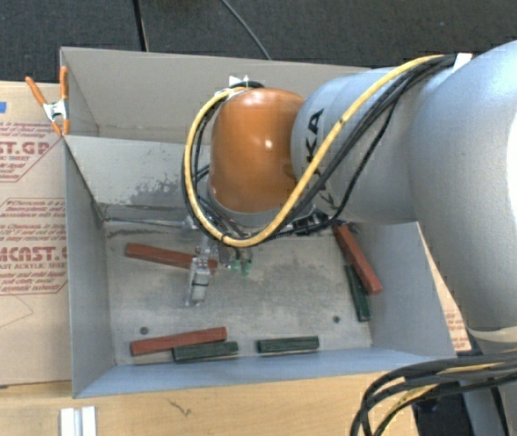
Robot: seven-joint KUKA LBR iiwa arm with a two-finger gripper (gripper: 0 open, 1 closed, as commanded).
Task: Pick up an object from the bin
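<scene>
Big grey bin (84, 271), orange wrist cover (249, 148) above the claw (197, 287), red-brown stick (158, 255) lying flat just left of the claw. Can't tell if the claw's wide or narrow. Risk imo: it clips only the stick's end and the stick pivots away.

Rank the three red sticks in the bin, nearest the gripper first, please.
1. Left red stick, its end right beside the gripper.
2. Lower red stick, along the wall at the view's bottom.
3. Right red stick, by the right wall.
</scene>
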